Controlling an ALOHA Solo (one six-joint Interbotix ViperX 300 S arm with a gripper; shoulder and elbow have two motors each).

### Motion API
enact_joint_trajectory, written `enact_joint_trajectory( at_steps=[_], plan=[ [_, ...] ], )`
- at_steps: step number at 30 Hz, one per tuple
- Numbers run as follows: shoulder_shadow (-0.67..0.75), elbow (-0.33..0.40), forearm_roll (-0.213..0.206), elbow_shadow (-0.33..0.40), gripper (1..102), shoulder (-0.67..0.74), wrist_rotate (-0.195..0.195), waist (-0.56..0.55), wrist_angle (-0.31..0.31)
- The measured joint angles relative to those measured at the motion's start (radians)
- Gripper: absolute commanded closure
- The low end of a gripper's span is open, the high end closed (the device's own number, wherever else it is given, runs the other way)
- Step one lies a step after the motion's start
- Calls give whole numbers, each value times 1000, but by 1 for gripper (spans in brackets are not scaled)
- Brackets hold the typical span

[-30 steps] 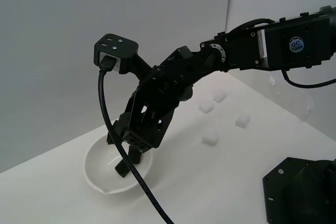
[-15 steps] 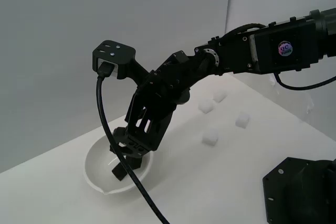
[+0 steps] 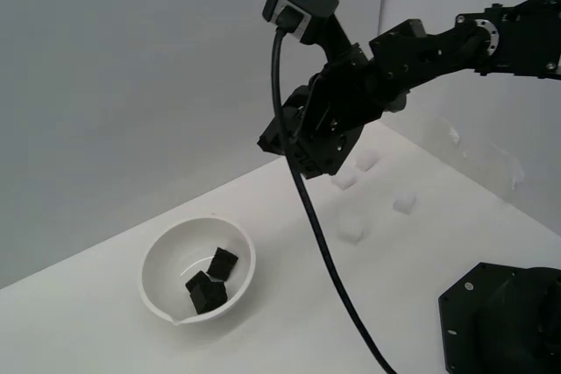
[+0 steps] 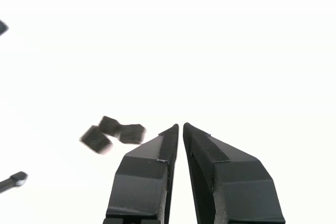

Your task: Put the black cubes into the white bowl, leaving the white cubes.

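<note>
showed the gripper (image 4: 180, 126) nearly closed and empty in the wrist view only; showed the black cubes (image 3: 210, 282) inside the white bowl (image 3: 158, 260) only from the exterior.

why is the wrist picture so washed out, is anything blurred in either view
Wrist view: overexposed, table and white bowl merge into plain white; only the black cubes and the nearly closed gripper stand out, one cube edge smeared. Exterior view: evenly lit and sharp; bowl clear, white cubes faint against the table.
</note>
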Motion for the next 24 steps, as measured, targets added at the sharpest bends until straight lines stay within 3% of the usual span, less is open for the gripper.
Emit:
enact_joint_trajectory(
  at_steps=[10, 15, 24],
  plan=[
    [110, 112, 23, 112, 100, 107, 0, 152, -9],
    [202, 179, 38, 178, 100, 201, 0, 169, -55],
    [365, 298, 40, 296, 100, 362, 0, 201, -81]
  ],
)
